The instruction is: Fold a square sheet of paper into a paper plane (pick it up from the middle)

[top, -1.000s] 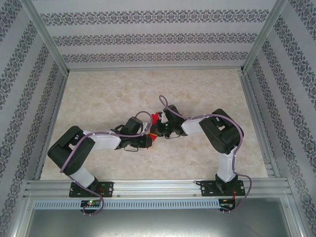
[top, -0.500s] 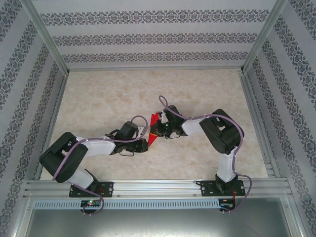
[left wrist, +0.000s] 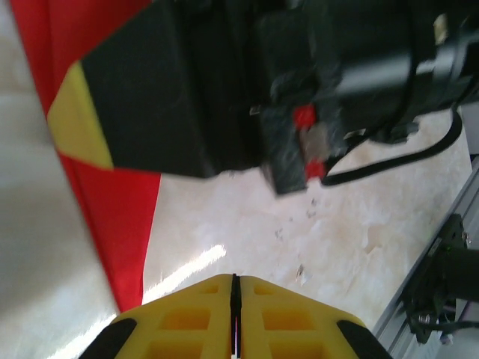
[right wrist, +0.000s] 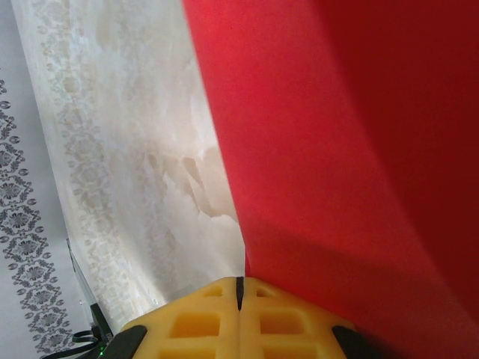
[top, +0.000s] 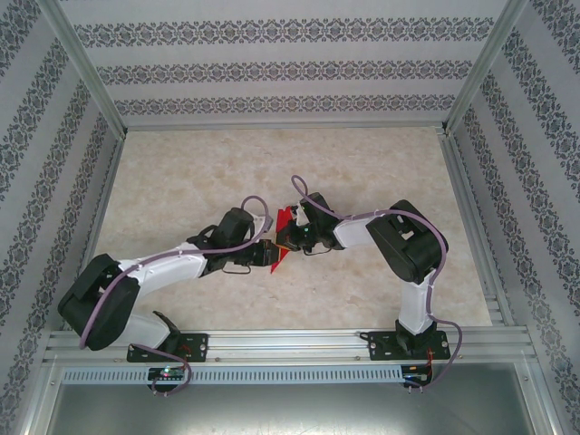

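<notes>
The square sheet of paper is a creased, bright red shape held on edge above the table's middle. My right gripper is shut on it. In the right wrist view the red paper rises from the seam of the closed yellow fingertips. My left gripper sits just left of the paper's lower end. Its yellow jaws are slightly open with nothing between them. In the left wrist view a red strip hangs at the left, pinched by the right gripper's black finger.
The pale marbled table is boxed in by patterned walls and aluminium posts. A metal rail carrying both arm bases runs along the near edge. The side rail and a dark mount lie to the right of my left gripper.
My left arm has stretched out low, its elbow sliding left and toward the near edge, and its gripper has risen a little. The right gripper has kept its hold.
</notes>
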Available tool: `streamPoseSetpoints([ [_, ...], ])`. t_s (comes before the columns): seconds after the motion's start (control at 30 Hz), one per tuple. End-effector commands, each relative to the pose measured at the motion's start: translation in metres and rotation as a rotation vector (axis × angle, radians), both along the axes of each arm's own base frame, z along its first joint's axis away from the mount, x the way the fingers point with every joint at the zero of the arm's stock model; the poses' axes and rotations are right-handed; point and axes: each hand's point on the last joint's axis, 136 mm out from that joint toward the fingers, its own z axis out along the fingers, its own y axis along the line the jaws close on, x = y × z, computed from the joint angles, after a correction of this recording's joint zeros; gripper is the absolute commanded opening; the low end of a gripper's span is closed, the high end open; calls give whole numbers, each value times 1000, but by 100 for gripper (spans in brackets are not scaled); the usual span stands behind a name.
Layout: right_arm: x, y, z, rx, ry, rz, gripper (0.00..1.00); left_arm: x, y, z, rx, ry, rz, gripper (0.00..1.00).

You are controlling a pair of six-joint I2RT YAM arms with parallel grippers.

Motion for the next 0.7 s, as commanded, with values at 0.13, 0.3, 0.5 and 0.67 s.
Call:
streamPoseSetpoints([
  [0.13,-12,-25,-30,-126,64,-35,0,18,1,-33,82,10,10,11],
  [0.3,-10,-23,-25,-112,60,-37,0,17,2,-55,108,30,1,11],
  [0.5,-6,-22,-20,-108,49,-42,0,10,10,-79,159,64,-5,10],
  [0.67,12,-16,-2,-21,18,-117,0,-6,27,-104,240,108,-24,10],
])
